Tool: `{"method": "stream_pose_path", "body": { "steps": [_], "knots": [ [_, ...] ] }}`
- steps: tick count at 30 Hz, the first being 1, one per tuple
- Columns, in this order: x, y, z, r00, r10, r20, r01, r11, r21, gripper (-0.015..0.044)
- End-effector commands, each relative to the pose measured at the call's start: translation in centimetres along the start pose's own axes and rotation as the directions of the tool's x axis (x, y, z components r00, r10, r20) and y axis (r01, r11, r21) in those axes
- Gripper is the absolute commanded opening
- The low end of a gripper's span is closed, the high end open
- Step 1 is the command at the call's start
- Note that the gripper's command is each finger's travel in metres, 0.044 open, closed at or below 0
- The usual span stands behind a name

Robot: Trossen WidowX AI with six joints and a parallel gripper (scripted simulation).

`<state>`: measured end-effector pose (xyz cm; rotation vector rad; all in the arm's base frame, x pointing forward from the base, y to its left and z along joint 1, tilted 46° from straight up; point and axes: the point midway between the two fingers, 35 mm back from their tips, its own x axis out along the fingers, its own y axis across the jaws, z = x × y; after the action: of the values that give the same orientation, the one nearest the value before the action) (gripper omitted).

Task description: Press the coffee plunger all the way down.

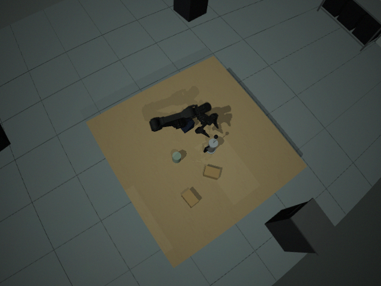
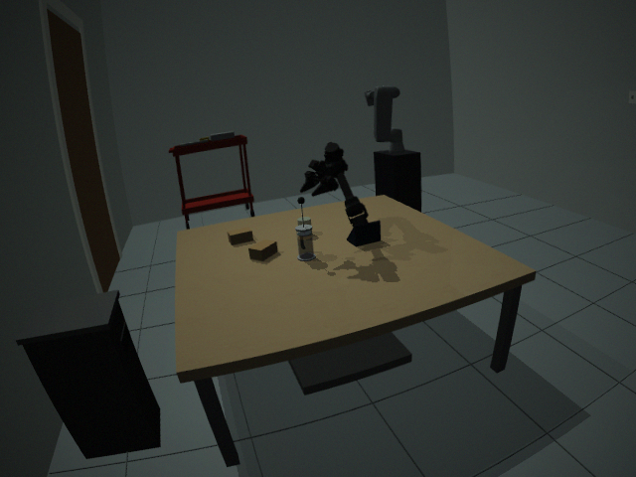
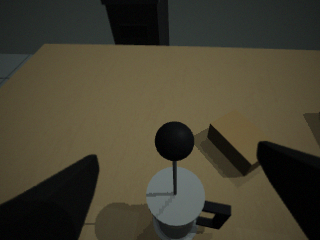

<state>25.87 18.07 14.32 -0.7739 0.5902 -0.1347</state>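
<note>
A: Largest first?

B: Tan table (image 2: pixel 308 318), filling the middle of the exterior view and sitting as a tilted square at centre of the top view. Dark cabinet (image 2: pixel 86 380) at lower left of the exterior view. Red cart (image 2: pixel 213 172) against the back wall, left of centre. Grey idle arm (image 2: pixel 385 117) on a black pedestal, upper right of centre.

A: And the working arm?

B: Black arm (image 2: pixel 354 210) rising from its base just right of centre on the table, bent over to the left. Gripper (image 2: pixel 315 182) raised above and slightly right of the press in the exterior view. Fingers spread wide, released, grasping nothing. Dark at the lower left and lower right corners of the wrist view, knob between them and apart from both.

A: The coffee press?

B: Coffee press (image 2: pixel 305 243) upright near the centre of the table, left of the arm's base. Pale lid at bottom centre of the wrist view, dark handle sticking out to the right. Plunger knob (image 3: pixel 174 140) up on a thin rod, well above the lid, not pressed down.

A: Smaller bits?

B: Two brown blocks: near block (image 2: pixel 262 250) just left of the press, far block (image 2: pixel 239 237) further left and back. Pale green cup (image 1: pixel 176 157) left of the press in the top view, apart from it.
</note>
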Motion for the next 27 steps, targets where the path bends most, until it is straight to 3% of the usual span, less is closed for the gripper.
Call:
{"method": "stream_pose_path", "body": {
  "steps": [1, 22, 27],
  "knots": [
    [0.7, 0.0, -0.3, 1.0, 0.0, -0.007, 0.0, 1.0, -0.009, 0.044],
    [3.8, -0.1, -0.3, 1.0, -0.004, -0.003, 0.004, 1.0, -0.008, 0.044],
    [3.8, -0.1, -0.3, 1.0, -0.004, -0.003, 0.004, 1.0, -0.008, 0.0309]
  ]
}}
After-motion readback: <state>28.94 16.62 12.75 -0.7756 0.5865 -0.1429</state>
